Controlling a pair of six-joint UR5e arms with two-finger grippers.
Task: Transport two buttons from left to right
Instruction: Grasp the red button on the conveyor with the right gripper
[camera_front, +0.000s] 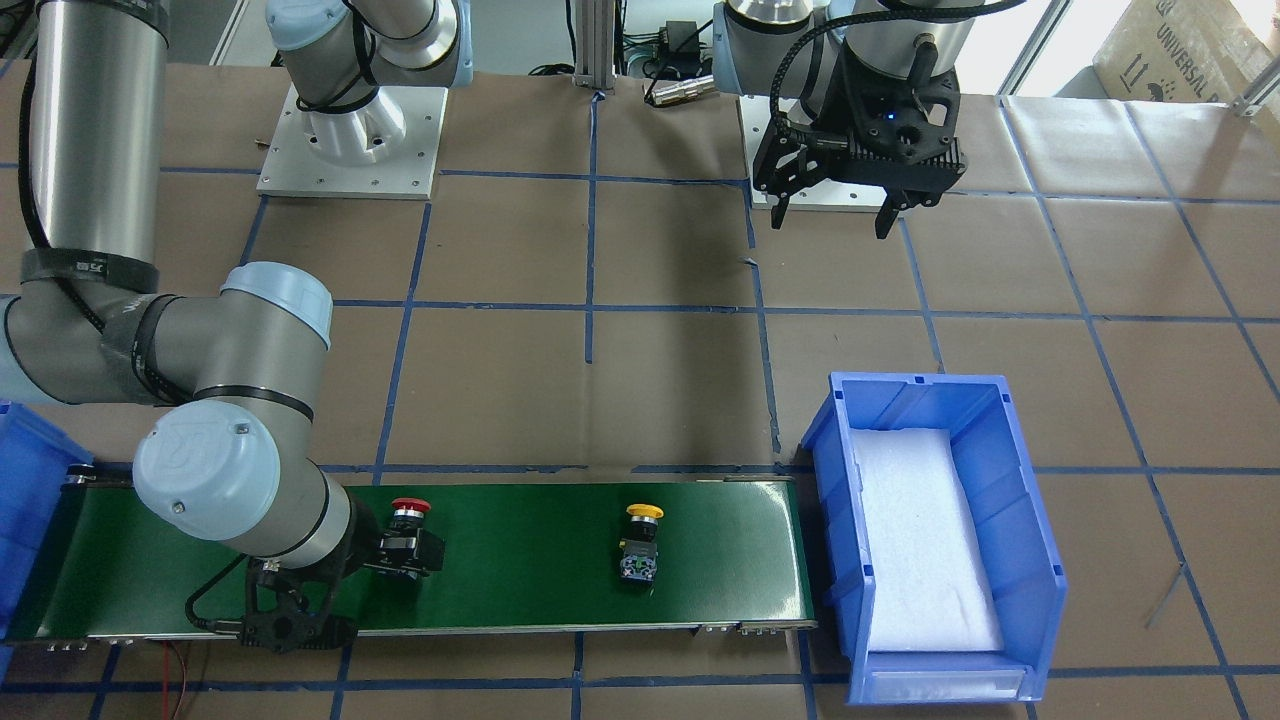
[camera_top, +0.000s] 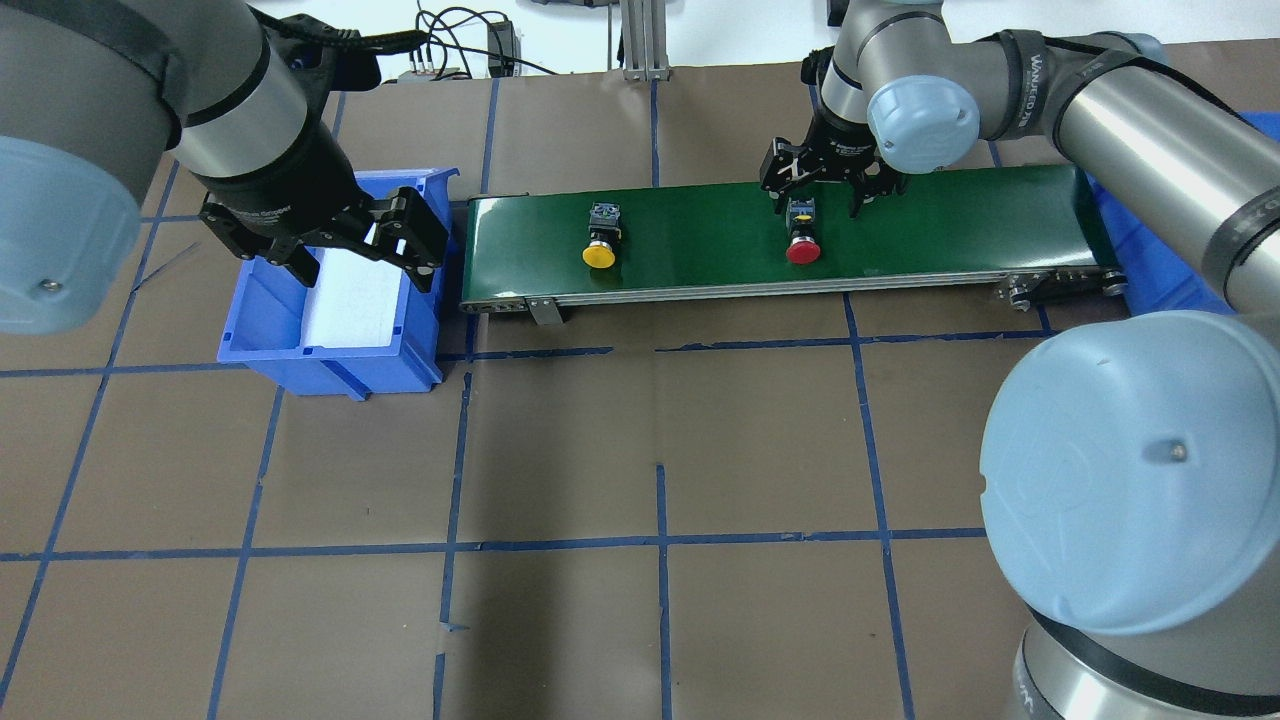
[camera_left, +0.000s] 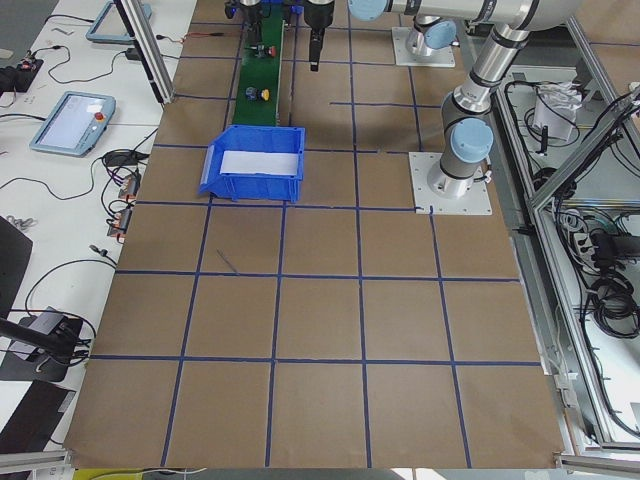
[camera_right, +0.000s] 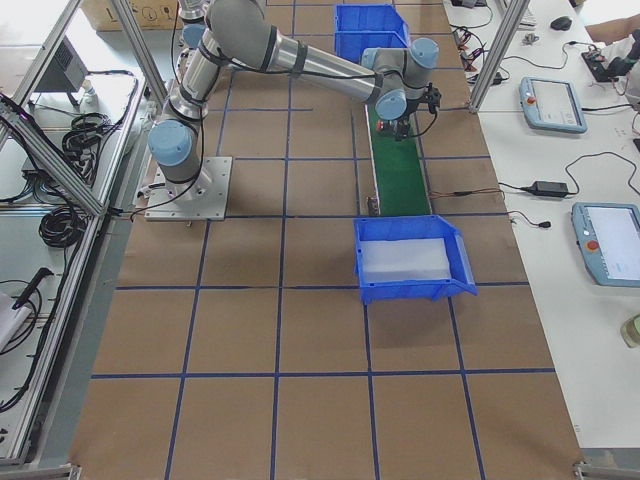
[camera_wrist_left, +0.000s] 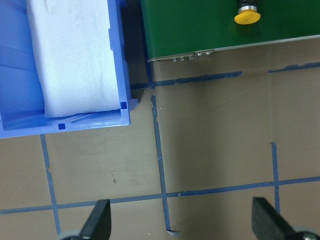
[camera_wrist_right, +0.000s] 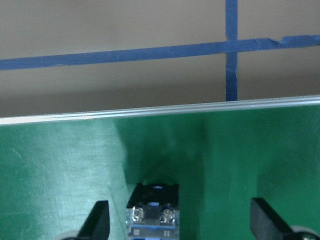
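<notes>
Both spread wide; straddles red button (camera_top: 803, 240) with right gripper (camera_top: 818, 205), long axis across belt (camera_top: 700, 235), cap nearside; left gripper (camera_top: 360, 265) farther off.

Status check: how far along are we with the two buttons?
Done: the left bin holds only foam; both buttons are on the belt. In hand: the open right gripper straddles the red button, not yet clamped; the left gripper hangs open and empty. Left: grasp red, then the yellow button near the belt's left end, and move both right.
</notes>
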